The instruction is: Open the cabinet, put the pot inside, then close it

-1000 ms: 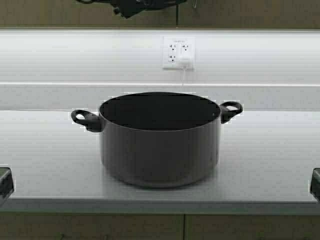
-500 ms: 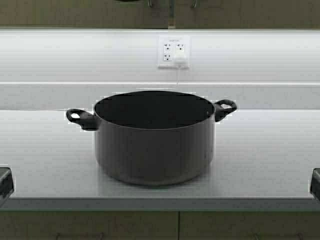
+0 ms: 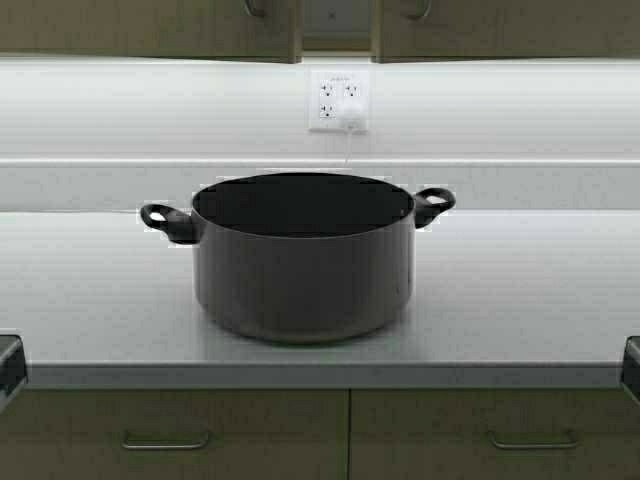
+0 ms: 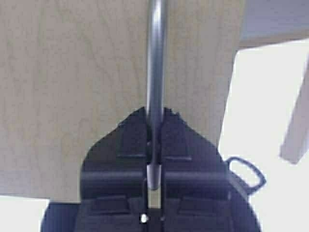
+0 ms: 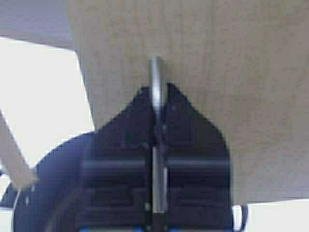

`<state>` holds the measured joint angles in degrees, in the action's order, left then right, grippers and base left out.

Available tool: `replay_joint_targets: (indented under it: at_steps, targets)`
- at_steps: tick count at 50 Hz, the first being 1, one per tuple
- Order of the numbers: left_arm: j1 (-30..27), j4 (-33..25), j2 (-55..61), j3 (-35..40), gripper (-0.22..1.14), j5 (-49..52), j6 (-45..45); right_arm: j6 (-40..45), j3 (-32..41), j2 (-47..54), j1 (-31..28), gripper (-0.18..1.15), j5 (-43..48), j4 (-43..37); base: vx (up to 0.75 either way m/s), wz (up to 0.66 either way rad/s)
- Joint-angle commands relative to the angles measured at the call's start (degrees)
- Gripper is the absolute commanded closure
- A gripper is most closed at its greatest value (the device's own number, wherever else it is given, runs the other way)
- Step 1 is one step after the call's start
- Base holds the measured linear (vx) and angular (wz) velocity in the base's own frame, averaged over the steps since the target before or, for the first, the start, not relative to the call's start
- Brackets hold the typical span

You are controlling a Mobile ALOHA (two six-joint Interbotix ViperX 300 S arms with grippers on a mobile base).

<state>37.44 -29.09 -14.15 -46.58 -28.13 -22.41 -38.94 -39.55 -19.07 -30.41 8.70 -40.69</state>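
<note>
While the pot (image 3: 303, 262) sits mid-tabletop (image 3: 520, 300), the left claw (image 4: 153, 140) is clamped on the left door handle (image 4: 155, 72) of the cabinet (image 3: 150, 28) above; the right claw (image 5: 157, 121) grips the right handle (image 5: 155, 82), doors slightly ajar.

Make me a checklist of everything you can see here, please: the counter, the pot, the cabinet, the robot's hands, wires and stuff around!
Surface: pale counter, bare around the pot.
Pot: pot stands upright mid-counter, lidless, nothing seen inside.
Cabinet: cabinet above; both doors pulled slightly ajar, a gap shows between them.
Clutter: nothing seen.
Left gripper: left gripper shut on the left door's handle.
Right gripper: right gripper shut on the right door's handle.
Cables: white plug and cord hang from the wall outlet.
Surroundings: white backsplash; drawers with pulls below the counter.
</note>
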Motion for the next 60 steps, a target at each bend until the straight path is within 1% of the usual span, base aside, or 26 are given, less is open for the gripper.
replay_joint_targets:
  at_steps: [1,9,18,26,31,41,43,45,47,50,52,56,58,60]
  targets:
    - [-4.13,0.79,-2.2,-1.05,0.88,3.69,-0.62,0.79,-1.93,-0.97,2.29,0.89,-4.22,0.62,-0.2,0.05]
    - [-6.68,2.64,-3.78,-1.14,0.88,7.29,-0.62,1.32,-2.99,-2.37,5.8,0.89,-7.03,3.16,-0.18,0.06]
    - [-10.55,2.99,-6.42,-1.67,0.88,11.43,-0.7,2.37,-3.69,-3.16,10.2,0.89,-10.81,5.98,-0.13,0.04]
    - [-11.87,2.99,-10.72,-4.48,0.88,14.41,-0.7,2.37,-6.77,-6.77,15.03,0.89,-14.24,7.38,-0.12,0.01]
    - [-13.54,2.99,-13.1,-5.89,0.88,15.47,-0.79,2.37,-8.0,-8.35,16.79,0.89,-14.94,8.26,-0.09,-0.04]
    - [-16.35,3.08,-15.47,-7.03,0.88,18.11,-0.88,2.55,-7.21,-8.17,19.25,0.89,-18.46,9.14,-0.07,-0.06]
    - [-16.7,3.08,-16.0,-7.21,0.88,18.19,-0.7,2.64,-7.12,-8.09,19.6,0.87,-18.63,9.05,-0.08,-0.03]
    - [-17.14,3.08,-16.35,-7.47,0.87,18.19,-0.44,2.64,-7.03,-8.09,19.95,0.83,-19.6,9.05,-0.08,-0.02]
    - [-17.31,3.08,-16.44,-7.21,0.82,19.34,-0.7,2.64,-6.77,-8.09,20.04,0.74,-21.62,9.05,-0.07,-0.03]
    - [-17.4,3.08,-16.7,-6.59,0.7,22.85,-0.97,2.72,-6.06,-8.09,20.39,0.51,-25.58,9.05,-0.05,-0.02]
    - [-17.67,3.08,-17.05,-6.33,0.57,24.7,-0.88,2.72,-5.54,-8.17,21.01,0.32,-27.69,9.05,-0.03,-0.01]
    - [-17.84,2.99,-18.02,-6.24,0.24,27.33,-0.7,2.9,-5.19,-8.7,22.15,-0.02,-30.5,9.05,-0.01,-0.01]
    - [-17.93,3.08,-18.72,-6.59,0.08,27.95,-0.44,2.99,-5.45,-9.4,22.76,-0.1,-30.85,9.05,0.01,0.0]
    - [-18.19,2.99,-19.69,-7.03,-0.07,28.48,-0.44,3.34,-5.98,-10.46,23.38,-0.1,-31.29,9.05,0.01,0.0]
